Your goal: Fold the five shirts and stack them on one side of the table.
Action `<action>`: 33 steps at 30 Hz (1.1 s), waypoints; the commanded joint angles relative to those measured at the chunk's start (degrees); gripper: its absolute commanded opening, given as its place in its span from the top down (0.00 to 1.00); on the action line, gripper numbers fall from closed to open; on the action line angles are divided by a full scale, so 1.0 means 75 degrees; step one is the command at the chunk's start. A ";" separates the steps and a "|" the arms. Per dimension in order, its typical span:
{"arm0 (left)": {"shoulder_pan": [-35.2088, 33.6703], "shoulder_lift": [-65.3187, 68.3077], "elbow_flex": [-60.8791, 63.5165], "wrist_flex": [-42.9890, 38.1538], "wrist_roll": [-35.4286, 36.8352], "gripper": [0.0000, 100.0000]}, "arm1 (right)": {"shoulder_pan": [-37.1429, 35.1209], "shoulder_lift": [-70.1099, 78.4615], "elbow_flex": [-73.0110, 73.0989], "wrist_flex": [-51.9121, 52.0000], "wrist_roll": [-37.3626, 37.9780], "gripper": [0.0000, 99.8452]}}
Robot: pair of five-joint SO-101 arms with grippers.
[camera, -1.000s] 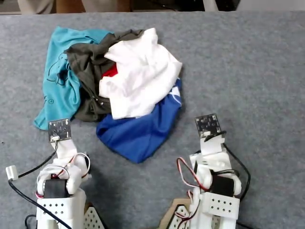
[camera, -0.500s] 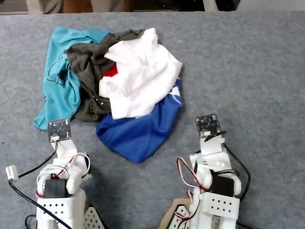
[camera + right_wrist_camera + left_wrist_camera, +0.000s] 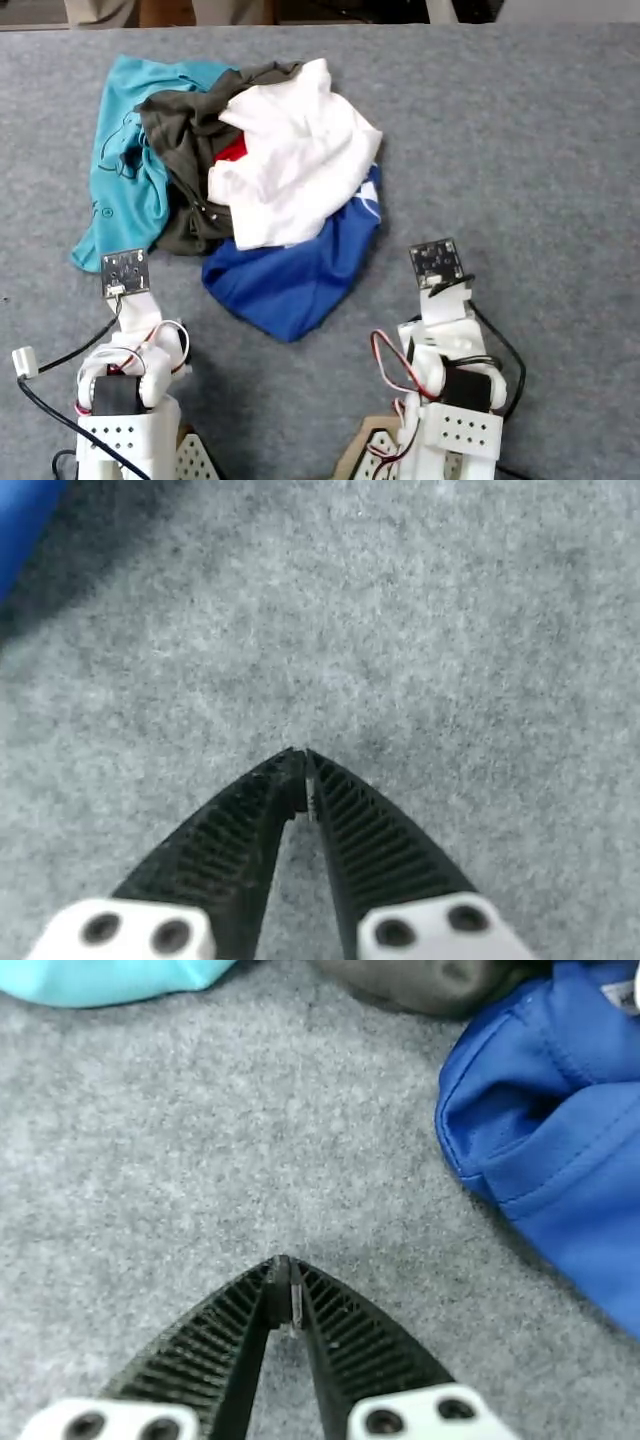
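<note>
Your left arm (image 3: 128, 345) sits at the lower left of the high view and your right arm (image 3: 448, 350) at the lower right. Both have white printed bodies with loose red and black wiring. The left gripper (image 3: 284, 1285) has black ribbed jaws pinched tip to tip with nothing in them, over the bare table (image 3: 520, 150), which is a grey, fuzzy, felt-like mat. The right gripper (image 3: 302, 770) is the same: jaws closed, empty, over the mat. All five shirts are unfolded in one crumpled heap, left of centre and running to the upper left of the high view. Nearest the arms is the blue shirt (image 3: 295, 270), smooth fabric with stitched seams and a rounded lobe that points toward the bottom of the frame between the two arms. The left wrist view shows it near that gripper, not touching. On top of it lies the white shirt (image 3: 295, 160), soft and bunched, the highest part of the heap. To its left is the dark olive shirt (image 3: 180, 130), heavily wrinkled. A small patch of the red shirt (image 3: 232, 150) shows between the olive and the white. Farthest left, the teal shirt (image 3: 120, 165) lies flatter, with a faint print, partly under the olive one.
</note>
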 commanded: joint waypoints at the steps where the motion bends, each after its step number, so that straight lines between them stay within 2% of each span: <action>1: 0.0094 -0.0088 0.0082 0.0035 0.0012 0.98 | 0.0006 -0.0041 0.0006 0.0047 0.0047 0.98; 23: 0.0094 -0.0088 0.0082 0.0035 0.0012 0.98 | 0.0006 -0.0041 0.0006 0.0047 0.0047 0.98; 33: 0.0105 -0.0088 0.0082 0.0035 0.0012 0.98 | -0.0592 -0.0041 0.0006 0.0047 0.0059 0.98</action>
